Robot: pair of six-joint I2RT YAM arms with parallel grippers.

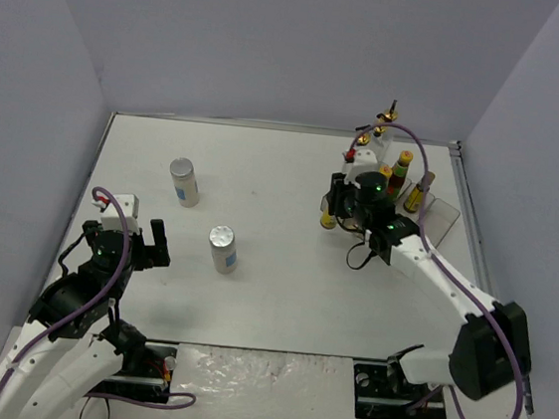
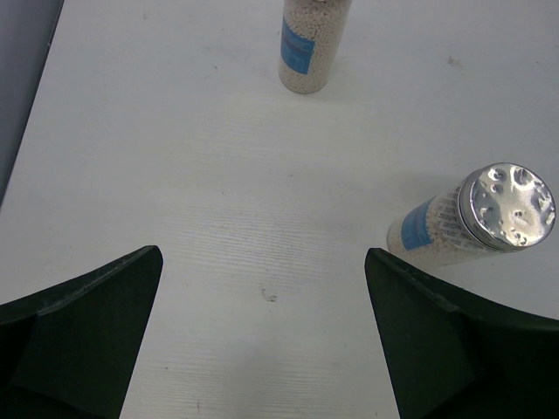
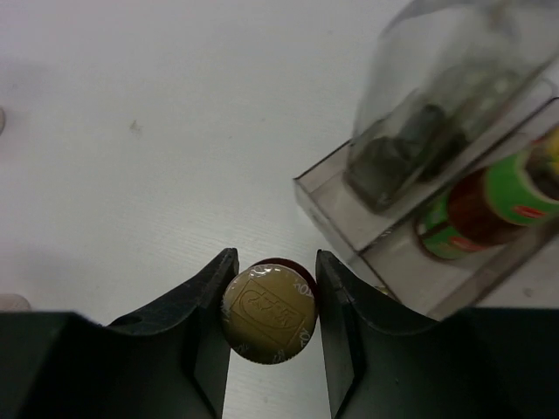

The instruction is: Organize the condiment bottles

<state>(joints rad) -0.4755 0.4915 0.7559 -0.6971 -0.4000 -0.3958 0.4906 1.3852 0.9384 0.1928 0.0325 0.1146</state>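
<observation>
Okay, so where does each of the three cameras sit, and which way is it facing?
Top external: above and behind the bases, looking down on the table; both arms show.
Left wrist: on the left arm, facing forward and down past the open left gripper at the near shaker and far shaker.
Right wrist: facing forward and down; right gripper closed on a yellow-capped bottle beside the rack.
Shared: top and left wrist both show both shakers.

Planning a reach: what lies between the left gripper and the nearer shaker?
Only bare table separates left gripper from nearer shaker, per the left wrist view.
</observation>
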